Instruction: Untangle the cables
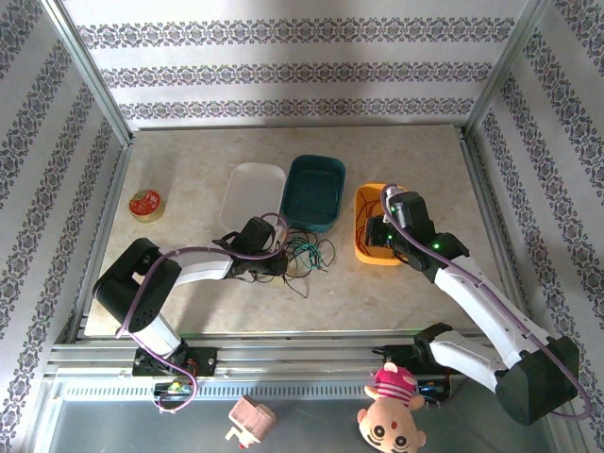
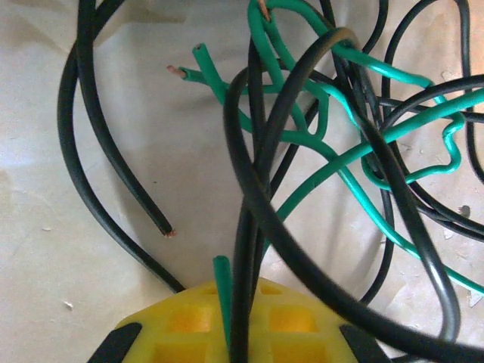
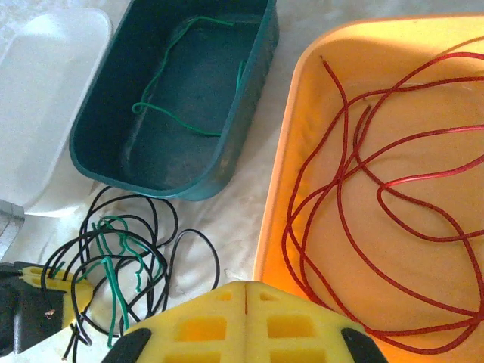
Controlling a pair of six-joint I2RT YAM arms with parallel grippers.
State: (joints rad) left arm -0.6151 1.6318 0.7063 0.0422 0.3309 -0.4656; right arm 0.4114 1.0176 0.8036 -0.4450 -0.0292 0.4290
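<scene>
A tangle of black and green cables (image 1: 307, 253) lies on the table in front of the teal bin. My left gripper (image 2: 240, 283) is shut on a green cable (image 2: 221, 287) and a black cable (image 2: 246, 249) at the tangle's near edge; both strands run between its yellow fingertips. From above, this left gripper (image 1: 281, 257) sits at the left side of the tangle. Red cables (image 3: 393, 181) lie looped in the orange tray (image 3: 276, 204). One green cable (image 3: 178, 121) lies in the teal bin (image 3: 249, 144). My right gripper (image 3: 246, 286) is shut with nothing in it, above the orange tray's left rim.
A white tray (image 1: 253, 189) stands left of the teal bin (image 1: 294, 189), and the orange tray (image 1: 361, 247) stands to its right. A roll of tape (image 1: 145, 204) lies at the far left. Two toys (image 1: 389, 406) sit below the table's front rail.
</scene>
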